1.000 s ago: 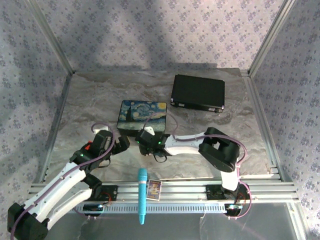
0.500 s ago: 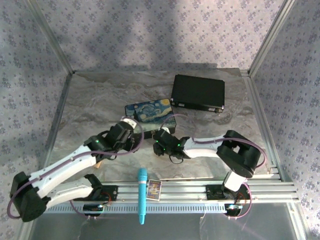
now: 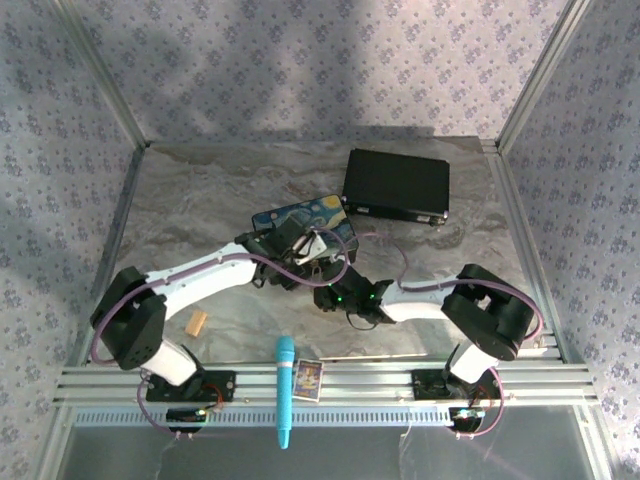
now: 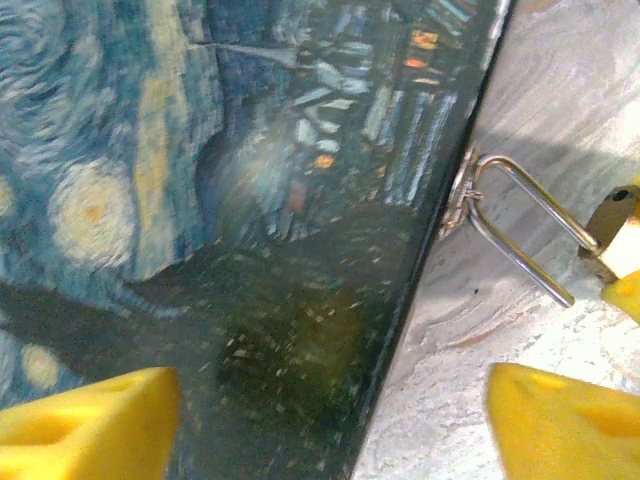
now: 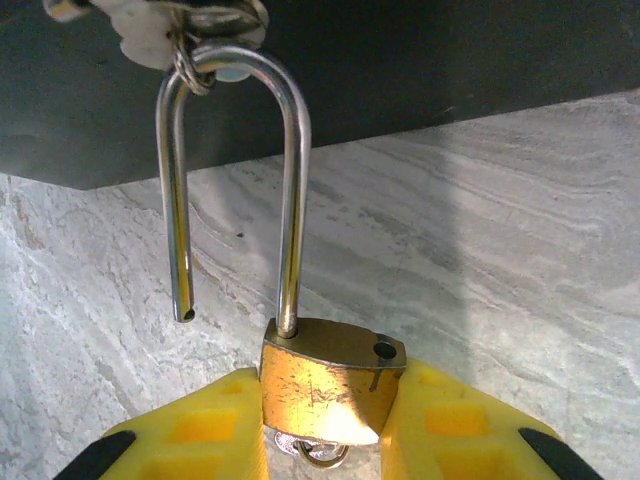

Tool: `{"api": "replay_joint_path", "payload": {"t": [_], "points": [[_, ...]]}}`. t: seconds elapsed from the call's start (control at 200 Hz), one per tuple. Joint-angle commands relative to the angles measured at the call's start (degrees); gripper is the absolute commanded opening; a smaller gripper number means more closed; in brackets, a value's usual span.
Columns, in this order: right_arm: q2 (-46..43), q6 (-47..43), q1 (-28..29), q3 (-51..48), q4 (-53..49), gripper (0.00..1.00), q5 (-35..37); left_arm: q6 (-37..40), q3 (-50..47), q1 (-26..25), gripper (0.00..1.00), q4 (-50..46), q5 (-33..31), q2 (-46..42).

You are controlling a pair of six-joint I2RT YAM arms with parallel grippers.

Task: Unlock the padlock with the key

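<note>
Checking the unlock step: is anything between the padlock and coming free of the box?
Yes. The padlock, gripped by the right hand, has its shackle sprung open, but the loop is hooked through the small ring on the box.

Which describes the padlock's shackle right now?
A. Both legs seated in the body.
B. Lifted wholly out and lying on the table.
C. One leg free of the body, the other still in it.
C: one leg of the shackle ends in open air beside the body of the padlock, which the right gripper clamps.
</note>
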Motion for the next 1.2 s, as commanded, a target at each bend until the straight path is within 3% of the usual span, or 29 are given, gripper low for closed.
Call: {"api": "replay_joint_path", "payload": {"t": [0.0, 0.175, 0.305, 0.38, 0.59, 0.89, 1.194], "points": [[1.21, 3.66, 0.03, -1.49, 3.61, 0.26, 1.08, 3.94, 1.83, 0.73, 0.67, -1.10, 1.85, 2.39], [1.54, 4.06, 0.39, -1.53, 4.53, 0.25, 2.11, 4.24, 1.70, 0.82, 0.53, -2.27, 1.44, 5.79], [3.00, 5.31, -0.34, -1.10, 5.87, 0.24, 1.35, 4.80, 0.90, 1.46, 0.48, -2.99, 3.06, 7.07], [4.65, 7.37, -1.32, -0.65, 7.77, 0.23, 0.18, 4.95, 1.69, 2.21, 0.40, -5.41, 3.29, 8.96], [6.89, 15.70, -2.61, -5.45, 20.27, 0.21, 3.16, 5.50, 0.29, 1.38, 0.39, -6.00, 4.22, 9.88], [6.74, 18.46, -3.90, -6.14, 23.08, 0.20, 4.94, 5.61, -0.47, 0.14, 0.39, -5.86, 4.20, 10.20], [9.19, 21.44, -5.32, -6.30, 34.56, 0.18, 4.45, 8.00, -0.92, 0.04, 0.38, -5.73, 4.57, 11.57]]}}
